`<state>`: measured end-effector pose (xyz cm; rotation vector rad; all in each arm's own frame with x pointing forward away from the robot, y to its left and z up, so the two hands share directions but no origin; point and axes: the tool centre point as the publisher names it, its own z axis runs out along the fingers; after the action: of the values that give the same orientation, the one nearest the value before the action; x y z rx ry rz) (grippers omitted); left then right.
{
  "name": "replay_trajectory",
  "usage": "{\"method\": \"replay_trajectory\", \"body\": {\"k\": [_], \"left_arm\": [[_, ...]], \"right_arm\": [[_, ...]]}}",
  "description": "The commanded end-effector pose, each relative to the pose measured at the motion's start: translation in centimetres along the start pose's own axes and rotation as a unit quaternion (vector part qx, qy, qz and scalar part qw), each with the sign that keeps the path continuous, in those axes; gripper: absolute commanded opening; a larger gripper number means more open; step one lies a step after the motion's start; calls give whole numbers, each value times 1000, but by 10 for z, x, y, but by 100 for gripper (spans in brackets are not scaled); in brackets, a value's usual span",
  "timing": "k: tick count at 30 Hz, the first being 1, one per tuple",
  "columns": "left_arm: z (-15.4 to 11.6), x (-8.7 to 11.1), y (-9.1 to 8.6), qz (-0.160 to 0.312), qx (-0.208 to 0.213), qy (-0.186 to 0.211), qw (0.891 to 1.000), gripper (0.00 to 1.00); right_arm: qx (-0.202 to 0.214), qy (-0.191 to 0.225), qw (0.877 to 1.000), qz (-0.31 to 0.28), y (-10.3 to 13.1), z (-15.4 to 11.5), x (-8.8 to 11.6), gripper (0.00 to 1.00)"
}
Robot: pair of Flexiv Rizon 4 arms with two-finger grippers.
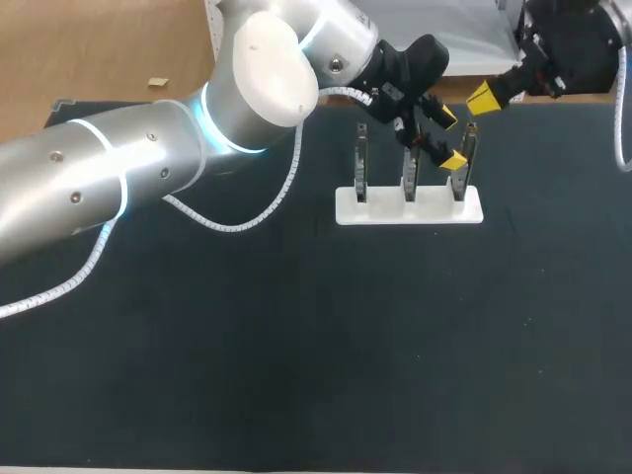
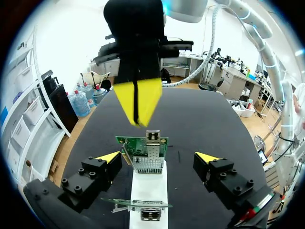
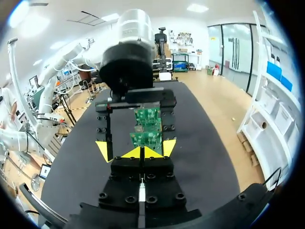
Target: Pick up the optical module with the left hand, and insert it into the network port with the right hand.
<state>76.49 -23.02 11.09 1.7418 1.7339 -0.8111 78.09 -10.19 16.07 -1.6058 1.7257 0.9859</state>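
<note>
Three green circuit boards with metal network ports stand upright in a white holder (image 1: pixel 410 207). My left gripper (image 1: pixel 451 138) is open over the holder's right end. In the left wrist view its fingers (image 2: pixel 158 157) straddle the end board (image 2: pixel 143 150) without touching it. My right gripper (image 1: pixel 484 99) hangs just beyond that board, its yellow tips pressed together (image 2: pixel 138 100). From the right wrist view, the right gripper (image 3: pixel 141 152) is shut and faces the boards (image 3: pixel 147 126), with the left gripper's tips either side of them. I cannot make out an optical module in any view.
The holder (image 2: pixel 147 188) sits at the back right of the black table mat (image 1: pixel 296 346). My left arm's silver links and white cable (image 1: pixel 237 222) cross the table's back left. The table's far edge (image 1: pixel 553 104) runs just behind the right gripper.
</note>
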Motion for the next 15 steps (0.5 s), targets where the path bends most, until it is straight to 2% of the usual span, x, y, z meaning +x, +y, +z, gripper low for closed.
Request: {"method": "replay_trajectory", "body": {"k": [1, 5, 15], "left_arm": [[0, -1, 2, -1, 2, 3, 1000, 100], [-6, -5, 4, 1, -3, -9, 1000, 100], [-44, -30, 14, 27, -44, -23, 998, 100]], "right_arm": [[8, 0, 1000, -3, 6, -6, -4, 0], [13, -2, 1000, -7, 7, -8, -7, 0], [29, -10, 999, -18, 8, -16, -13, 0]]}}
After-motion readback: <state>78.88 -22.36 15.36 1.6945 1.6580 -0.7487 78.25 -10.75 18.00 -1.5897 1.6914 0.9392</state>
